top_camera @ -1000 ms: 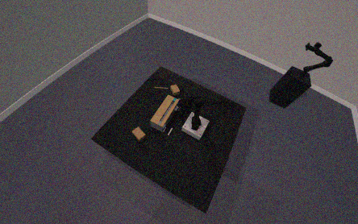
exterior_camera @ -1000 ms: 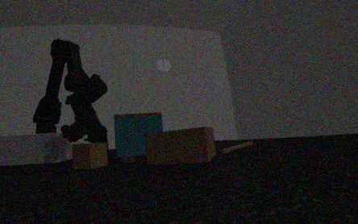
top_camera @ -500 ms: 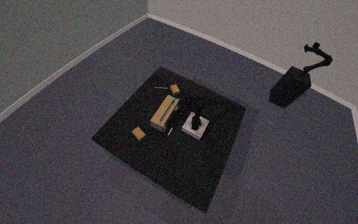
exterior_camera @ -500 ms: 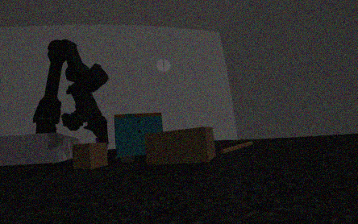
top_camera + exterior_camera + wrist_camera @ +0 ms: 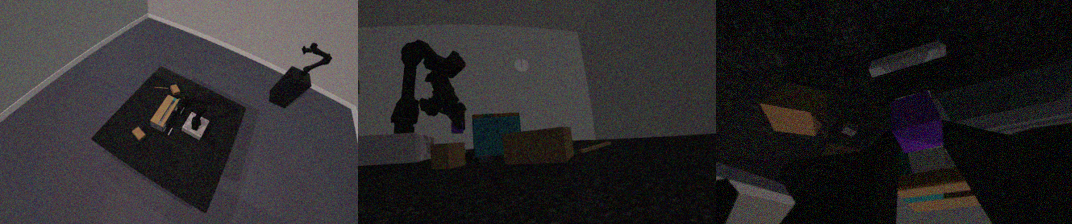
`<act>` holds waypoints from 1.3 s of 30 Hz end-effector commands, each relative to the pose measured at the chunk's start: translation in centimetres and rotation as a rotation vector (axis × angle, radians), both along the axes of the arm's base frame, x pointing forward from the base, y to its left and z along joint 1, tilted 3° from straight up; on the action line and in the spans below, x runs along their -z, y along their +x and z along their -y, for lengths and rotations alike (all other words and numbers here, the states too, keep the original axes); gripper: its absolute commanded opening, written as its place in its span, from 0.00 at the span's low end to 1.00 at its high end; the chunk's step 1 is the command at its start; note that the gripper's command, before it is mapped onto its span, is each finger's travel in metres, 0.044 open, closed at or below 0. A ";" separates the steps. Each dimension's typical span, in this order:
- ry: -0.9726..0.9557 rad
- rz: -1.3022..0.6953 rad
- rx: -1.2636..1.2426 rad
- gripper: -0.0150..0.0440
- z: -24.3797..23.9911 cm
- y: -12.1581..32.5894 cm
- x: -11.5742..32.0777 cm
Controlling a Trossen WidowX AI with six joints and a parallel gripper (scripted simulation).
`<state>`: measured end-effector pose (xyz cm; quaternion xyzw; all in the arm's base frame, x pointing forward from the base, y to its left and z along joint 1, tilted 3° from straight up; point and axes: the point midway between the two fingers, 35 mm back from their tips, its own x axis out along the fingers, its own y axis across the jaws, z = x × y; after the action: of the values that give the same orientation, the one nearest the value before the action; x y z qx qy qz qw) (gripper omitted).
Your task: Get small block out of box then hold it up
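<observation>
The purple block (image 5: pixel 457 130) (image 5: pixel 917 122) is between the fingertips of my gripper (image 5: pixel 458 127) (image 5: pixel 916 127), which is shut on it. In the exterior view the block hangs above table level, left of the box (image 5: pixel 493 137) (image 5: pixel 162 108), with a visible gap between them. The box has a wood-coloured top and a teal end and stands upright. In the top view the fingers and block are too dark to make out. In the wrist view my fingers are mostly lost in the dark around the block.
Wooden blocks (image 5: pixel 139 133) (image 5: pixel 174 89) (image 5: pixel 537 147) stand around the box. A thin wooden stick (image 5: pixel 161 87) (image 5: pixel 596 147) lies at the far side. A pale bar (image 5: pixel 170 131) (image 5: pixel 906 60) lies near the box. The arm stands on a white base (image 5: pixel 189 129) (image 5: pixel 390 150).
</observation>
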<state>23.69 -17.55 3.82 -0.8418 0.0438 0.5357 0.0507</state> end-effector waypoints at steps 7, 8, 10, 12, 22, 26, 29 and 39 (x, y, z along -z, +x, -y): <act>-0.013 0.015 0.215 0.25 -0.7 -0.8 -3.9; -0.014 0.017 0.236 0.25 -0.8 -0.9 -4.3; -0.014 0.024 0.280 0.25 -1.0 -1.2 -5.0; -0.015 0.031 0.324 0.25 -1.2 -1.5 -5.7; -0.015 0.069 0.488 0.25 -2.0 -2.7 -8.1; -0.015 0.069 0.488 0.25 -2.0 -2.7 -8.1; -0.015 0.069 0.488 0.25 -2.0 -2.7 -8.1; -0.015 0.069 0.488 0.25 -2.0 -2.7 -8.1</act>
<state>21.02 -15.48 11.90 -0.8253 0.2443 0.4792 0.1721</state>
